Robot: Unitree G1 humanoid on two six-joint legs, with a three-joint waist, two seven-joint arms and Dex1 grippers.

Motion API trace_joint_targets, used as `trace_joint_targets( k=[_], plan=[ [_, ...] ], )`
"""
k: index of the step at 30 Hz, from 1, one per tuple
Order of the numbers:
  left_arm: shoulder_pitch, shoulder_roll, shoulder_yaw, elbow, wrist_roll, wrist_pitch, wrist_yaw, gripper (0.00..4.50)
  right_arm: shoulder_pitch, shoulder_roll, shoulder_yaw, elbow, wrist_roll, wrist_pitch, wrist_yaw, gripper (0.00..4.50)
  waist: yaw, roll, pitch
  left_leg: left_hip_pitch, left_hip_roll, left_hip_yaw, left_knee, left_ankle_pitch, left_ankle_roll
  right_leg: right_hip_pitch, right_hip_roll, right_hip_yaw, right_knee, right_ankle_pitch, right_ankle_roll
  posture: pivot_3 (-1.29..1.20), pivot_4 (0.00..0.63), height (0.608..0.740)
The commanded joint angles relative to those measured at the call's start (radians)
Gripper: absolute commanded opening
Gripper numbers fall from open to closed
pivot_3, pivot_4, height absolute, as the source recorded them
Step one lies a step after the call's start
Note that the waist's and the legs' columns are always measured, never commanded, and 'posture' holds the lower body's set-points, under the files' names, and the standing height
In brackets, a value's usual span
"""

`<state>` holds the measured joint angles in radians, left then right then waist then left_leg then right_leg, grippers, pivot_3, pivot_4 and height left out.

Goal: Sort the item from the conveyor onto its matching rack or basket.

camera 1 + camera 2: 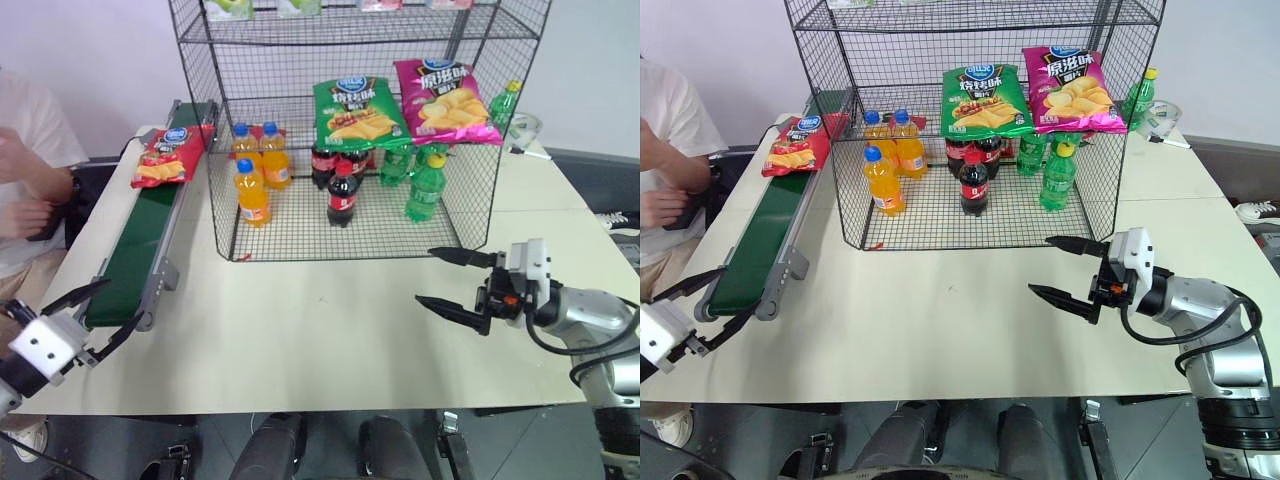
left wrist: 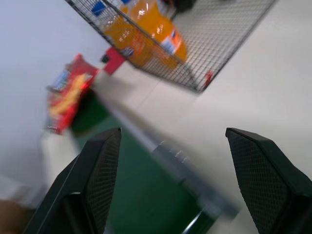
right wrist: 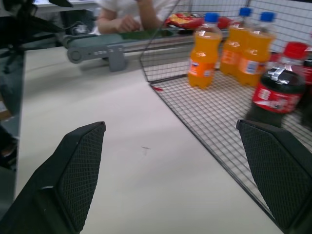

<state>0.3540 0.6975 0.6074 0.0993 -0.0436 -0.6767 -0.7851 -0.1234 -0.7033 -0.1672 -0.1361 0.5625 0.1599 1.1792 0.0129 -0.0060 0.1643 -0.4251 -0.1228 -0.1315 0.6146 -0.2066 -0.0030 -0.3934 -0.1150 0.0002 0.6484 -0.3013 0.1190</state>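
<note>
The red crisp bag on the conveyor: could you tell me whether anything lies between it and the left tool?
Nothing visible does. Bare conveyor belt runs from the open left tool up to the red crisp bag.

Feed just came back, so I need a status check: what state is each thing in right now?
red crisp bag: lying flat on the conveyor's far end, not held
conveyor: near end bare
rack: stocked with bottles and crisp bags
left gripper: open, holding nothing
right gripper: open, holding nothing
</note>
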Motion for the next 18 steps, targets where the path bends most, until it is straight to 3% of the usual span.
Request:
trace_joint_targets(
  k=[1,6,14,18],
  plan=[
    [0.030,0.021,0.095,0.110,0.213,-0.242,0.183,3.56,-0.029,0.005,0.033,-0.032,-0.012,-0.018,0.017,4.50,0.000,0.000,0.000,0.000,0.000,0.000,0.000,0.000,0.000,0.000,0.000,0.000,-0.001,0.000,0.000,0.00,0.150,0.740],
    [0.078,0.045,0.129,0.275,0.434,-0.393,0.420,3.56,-0.037,-0.003,0.066,-0.051,0.017,0.025,0.051,4.50,-0.001,0.000,0.000,0.000,0.000,0.000,-0.001,0.001,0.002,-0.001,0.000,0.000,-0.001,0.000,0.001,0.00,0.150,0.740],
    [0.071,0.116,0.101,0.347,0.637,-0.399,0.722,3.56,-0.040,0.005,0.079,-0.079,0.011,0.029,0.056,4.50,0.001,-0.001,-0.001,0.001,0.000,-0.001,-0.001,-0.001,-0.001,-0.001,0.001,-0.002,0.001,0.001,0.002,0.00,0.150,0.740],
    [0.061,0.141,0.042,0.364,0.663,-0.382,0.796,3.56,-0.034,0.004,0.073,-0.066,0.002,0.017,0.054,4.50,-0.001,-0.001,-0.001,0.001,0.000,-0.001,-0.001,-0.001,-0.001,-0.001,0.001,-0.002,0.001,0.002,0.004,0.00,0.150,0.740]
  ],
)
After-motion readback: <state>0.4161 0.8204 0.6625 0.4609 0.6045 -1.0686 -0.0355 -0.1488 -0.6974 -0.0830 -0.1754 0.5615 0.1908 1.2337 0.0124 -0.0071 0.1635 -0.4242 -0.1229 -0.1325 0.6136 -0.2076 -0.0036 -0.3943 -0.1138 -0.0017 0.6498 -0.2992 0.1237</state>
